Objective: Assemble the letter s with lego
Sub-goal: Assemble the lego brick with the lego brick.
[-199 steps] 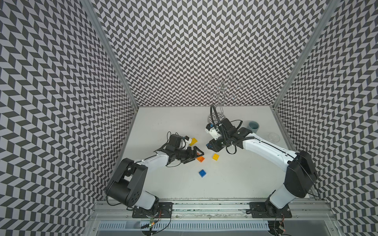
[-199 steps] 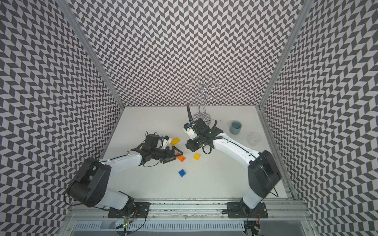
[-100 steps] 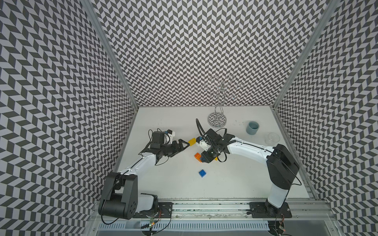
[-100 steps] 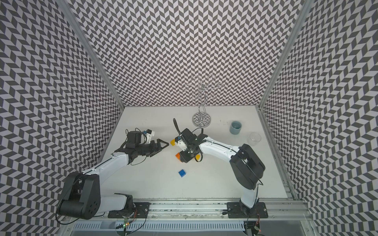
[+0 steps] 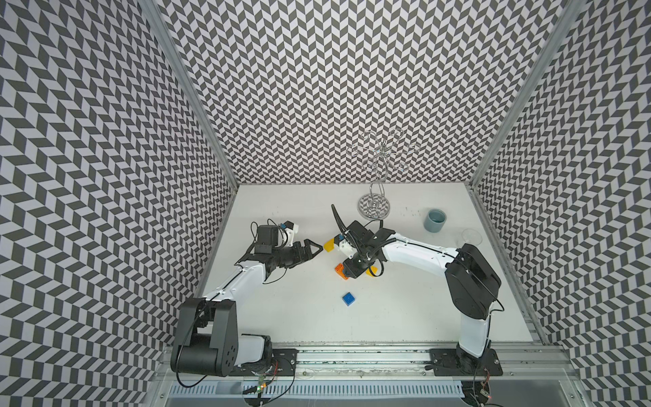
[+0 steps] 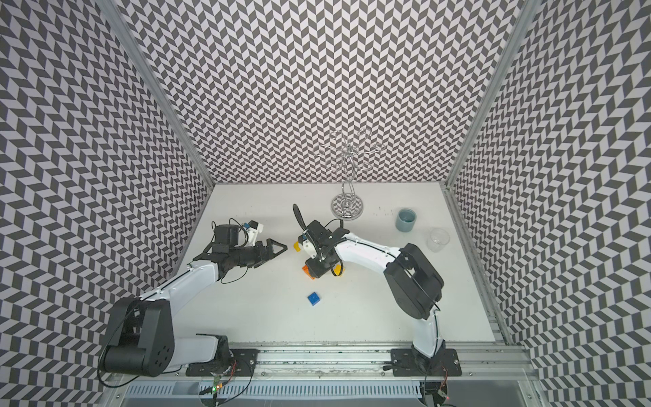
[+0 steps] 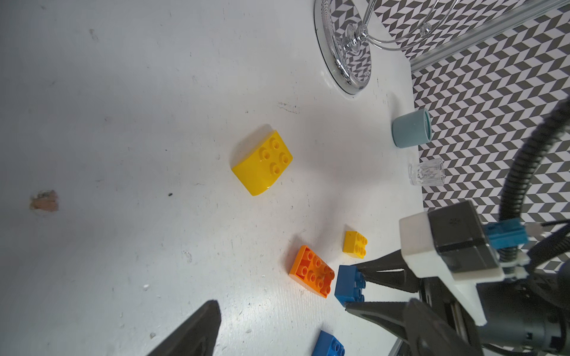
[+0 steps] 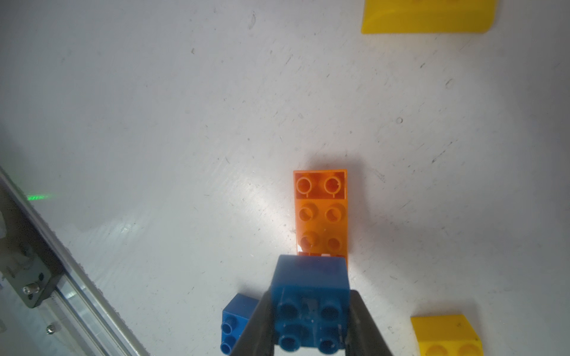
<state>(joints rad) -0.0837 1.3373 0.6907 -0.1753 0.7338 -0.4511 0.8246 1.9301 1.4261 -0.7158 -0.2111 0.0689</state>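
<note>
Right gripper (image 8: pixel 310 297) tilted down, clamping blue brick (image 8: pixel 310 277) over orange brick (image 8: pixel 320 212) end, left gripper (image 5: pixel 315 247) aloft, spread wide

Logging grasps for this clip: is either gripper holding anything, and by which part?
The right gripper pinches a blue brick by two opposite side walls. The left gripper is open and holds nothing.

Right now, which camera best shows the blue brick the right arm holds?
The right wrist view: the held blue brick is close, studs toward the camera, between the fingers. The left wrist view shows it smaller. In both top views the arm hides it.
</note>
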